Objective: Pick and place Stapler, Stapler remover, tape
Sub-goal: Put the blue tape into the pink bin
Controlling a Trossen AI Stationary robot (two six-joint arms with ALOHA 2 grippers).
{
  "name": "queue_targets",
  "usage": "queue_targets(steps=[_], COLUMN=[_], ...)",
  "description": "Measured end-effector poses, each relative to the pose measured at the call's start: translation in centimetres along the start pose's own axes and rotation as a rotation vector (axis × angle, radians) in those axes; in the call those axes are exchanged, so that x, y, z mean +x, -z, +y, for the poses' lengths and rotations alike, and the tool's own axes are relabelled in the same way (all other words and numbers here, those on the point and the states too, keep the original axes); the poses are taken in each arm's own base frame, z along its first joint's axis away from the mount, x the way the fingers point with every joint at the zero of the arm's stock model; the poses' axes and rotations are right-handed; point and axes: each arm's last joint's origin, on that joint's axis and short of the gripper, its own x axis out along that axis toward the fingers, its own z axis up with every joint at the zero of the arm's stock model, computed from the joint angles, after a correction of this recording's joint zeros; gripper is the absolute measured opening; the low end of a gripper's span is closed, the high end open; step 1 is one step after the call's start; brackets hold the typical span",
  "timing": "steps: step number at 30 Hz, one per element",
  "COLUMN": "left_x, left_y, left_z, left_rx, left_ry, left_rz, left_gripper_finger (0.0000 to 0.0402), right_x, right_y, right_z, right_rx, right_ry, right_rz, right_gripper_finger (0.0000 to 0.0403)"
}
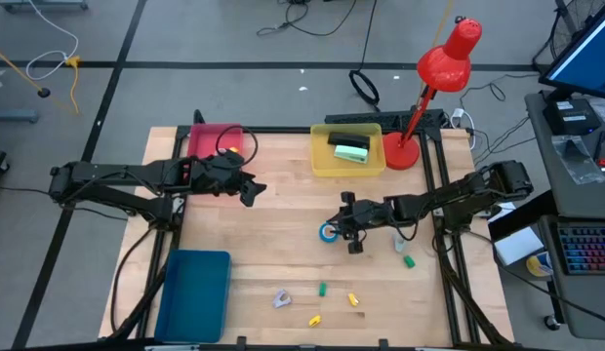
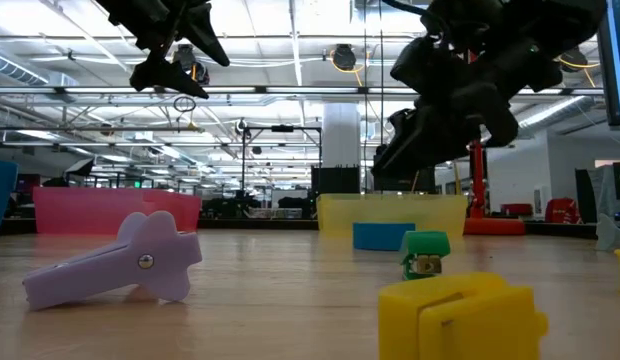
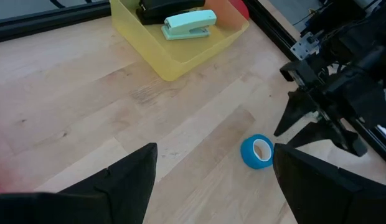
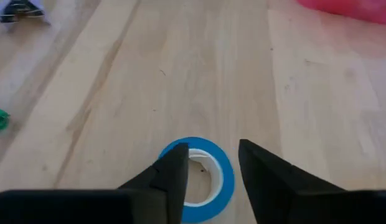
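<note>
Done: mint-green plastic stapler (image 1: 350, 151) in yellow translucent bin (image 1: 321, 163) | Now: right gripper (image 1: 343, 233) partly open over small blue tape ring (image 1: 328, 232) (ungrasped) | Left gripper (image 1: 250, 189) spread, idle | Left: tape, remover

Bright overhead light, soft shadows, blurred foreground

I count one blue tape (image 1: 328, 232), one stapler (image 1: 350, 150), three trays — pink (image 1: 213, 139), yellow (image 1: 324, 162), blue (image 1: 193, 294) — and one lamp (image 1: 434, 83)

a red desk lamp (image 1: 439, 73) stands beside the yellow bin (image 1: 322, 161); a blue tray (image 1: 195, 292) lies well apart.
</note>
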Motion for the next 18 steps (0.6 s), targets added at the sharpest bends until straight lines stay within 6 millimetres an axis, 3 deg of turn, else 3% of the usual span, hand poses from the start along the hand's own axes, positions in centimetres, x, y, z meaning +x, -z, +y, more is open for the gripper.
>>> queue_targets(steps=[8, 18], left_x=[0.0, 0.0], left_y=[0.0, 0.0], left_z=[0.0, 0.0], left_rx=[0.018, 0.030], left_ry=[0.000, -0.002], left_rz=[0.000, -0.002], left_gripper_finger=[0.0312, 0.0312], right_x=[0.1, 2.7], right_y=[0.3, 0.8], right_z=[-1.0, -2.0], right_rx=[0.031, 0.094], right_ry=[0.026, 0.020], right_rz=[0.037, 0.130], right_gripper_finger=[0.0186, 0.0212])
